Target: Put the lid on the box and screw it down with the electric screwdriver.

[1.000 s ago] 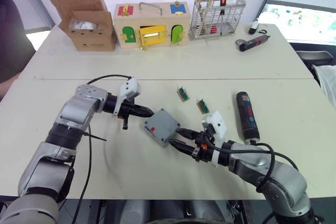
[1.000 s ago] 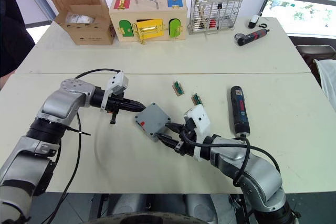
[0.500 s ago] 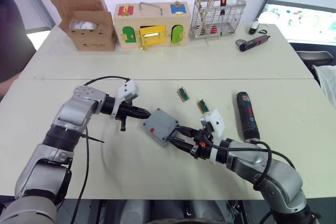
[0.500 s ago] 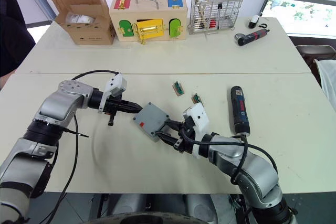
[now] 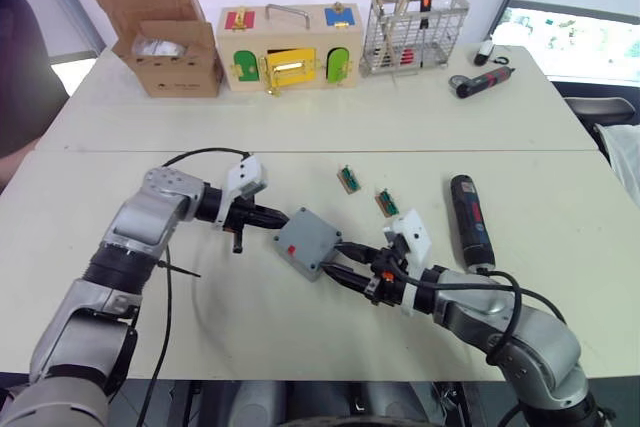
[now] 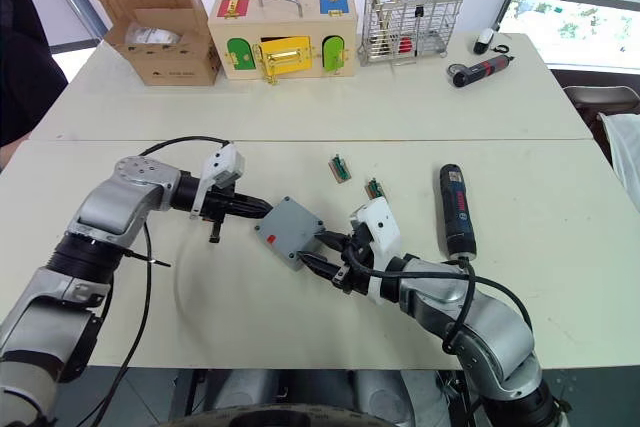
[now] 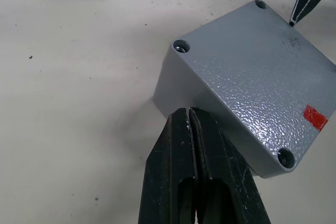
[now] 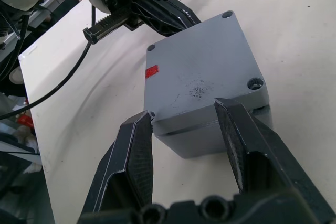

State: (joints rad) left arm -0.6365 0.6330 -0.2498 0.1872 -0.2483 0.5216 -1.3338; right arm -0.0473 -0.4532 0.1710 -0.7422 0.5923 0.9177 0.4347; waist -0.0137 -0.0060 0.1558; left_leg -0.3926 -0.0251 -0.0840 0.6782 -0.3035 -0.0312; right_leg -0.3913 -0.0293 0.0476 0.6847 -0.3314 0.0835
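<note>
White desk (image 5: 300, 127) carries everything. Left gripper (image 7: 188, 116), fingers pressed together, touches the small square grey plastic box (image 5: 308, 242) mid-desk; its flat grey lid (image 8: 202, 74) sits on top. Right gripper (image 8: 184, 116), spread, brackets the box's near side. Black stick-shaped electric screwdriver (image 5: 470, 221) lies toward the right edge, bare desk around it. Along the far edge, a wire basket (image 5: 415, 32) holds wooden sticks.

Readable text: only on the electric screwdriver.
Cardboard carton (image 5: 165, 42), upper left of frame: dark print on front face, too small to read.
Lid (image 8: 202, 80): red rectangular mark near one corner, no lettering.
Electric screwdriver (image 5: 470, 219), right of frame: red markings, legible wording "BOSCH".
</note>
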